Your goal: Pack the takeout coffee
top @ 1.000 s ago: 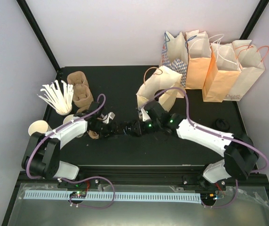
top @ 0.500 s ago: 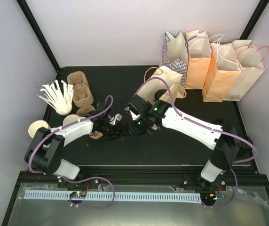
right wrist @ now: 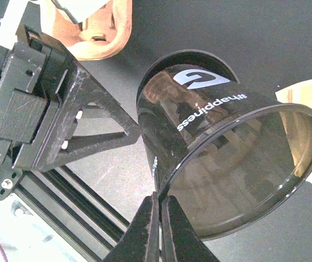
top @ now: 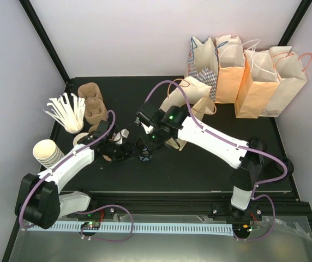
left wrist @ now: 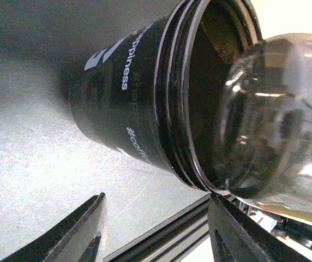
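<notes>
Raised a little and turned since a second ago, the right gripper (right wrist: 160,206) now sits pinched together on the rim of the black cup (right wrist: 199,125) with pale lettering, which seems tilted. The left gripper (left wrist: 156,199) has its jaws apart, one finger just beside the cup's wall. The white takeout coffee cups stand stacked at the left edge of the table
</notes>
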`<move>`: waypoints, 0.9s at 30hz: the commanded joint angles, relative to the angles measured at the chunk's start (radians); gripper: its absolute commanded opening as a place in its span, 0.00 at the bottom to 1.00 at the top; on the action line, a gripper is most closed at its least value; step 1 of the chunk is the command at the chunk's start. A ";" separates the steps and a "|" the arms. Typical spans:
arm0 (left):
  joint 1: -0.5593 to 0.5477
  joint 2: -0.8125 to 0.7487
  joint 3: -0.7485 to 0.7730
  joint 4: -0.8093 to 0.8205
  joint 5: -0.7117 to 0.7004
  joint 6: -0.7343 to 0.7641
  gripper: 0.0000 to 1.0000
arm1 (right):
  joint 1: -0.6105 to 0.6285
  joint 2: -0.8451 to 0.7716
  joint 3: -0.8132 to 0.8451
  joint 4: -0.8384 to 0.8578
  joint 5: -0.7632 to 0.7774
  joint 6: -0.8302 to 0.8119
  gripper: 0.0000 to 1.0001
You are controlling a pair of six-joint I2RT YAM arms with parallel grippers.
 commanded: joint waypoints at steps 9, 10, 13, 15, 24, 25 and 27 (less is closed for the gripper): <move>0.028 -0.022 0.063 -0.090 -0.058 0.024 0.53 | 0.004 -0.106 0.103 -0.148 0.026 -0.014 0.01; 0.028 -0.020 0.077 -0.103 -0.068 0.031 0.54 | 0.004 -0.120 0.103 -0.154 0.025 -0.009 0.01; 0.027 -0.022 0.116 -0.139 -0.106 0.054 0.56 | 0.004 -0.154 0.103 -0.187 0.022 0.004 0.01; 0.028 -0.030 0.136 -0.149 -0.118 0.066 0.65 | 0.004 -0.177 0.099 -0.218 0.020 0.006 0.01; 0.027 0.011 0.163 -0.186 -0.154 0.108 0.71 | 0.019 -0.311 -0.173 -0.319 0.225 0.014 0.01; 0.026 0.029 0.163 -0.188 -0.152 0.119 0.70 | 0.020 -0.332 -0.223 -0.311 0.237 0.015 0.01; 0.023 0.070 0.171 -0.199 -0.152 0.146 0.68 | 0.019 -0.352 -0.315 -0.288 0.253 0.025 0.01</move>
